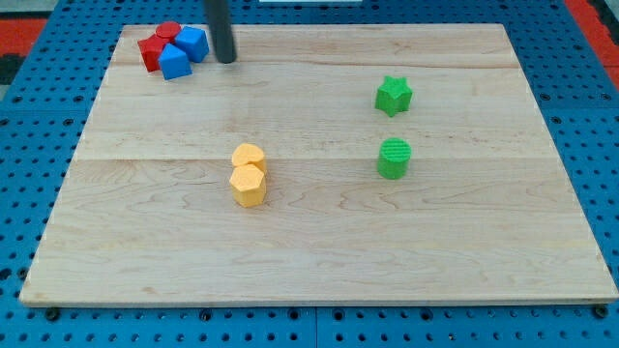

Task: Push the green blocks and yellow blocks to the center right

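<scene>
A green star block lies at the view's upper right. A green round block sits just below it. Two yellow blocks touch each other left of centre: the upper one and a hexagonal one below it. My tip rests on the board near the view's top left, far above the yellow blocks and just right of a red and blue cluster.
A cluster at the top left corner holds two red blocks and two blue blocks. The wooden board lies on a blue pegboard surface.
</scene>
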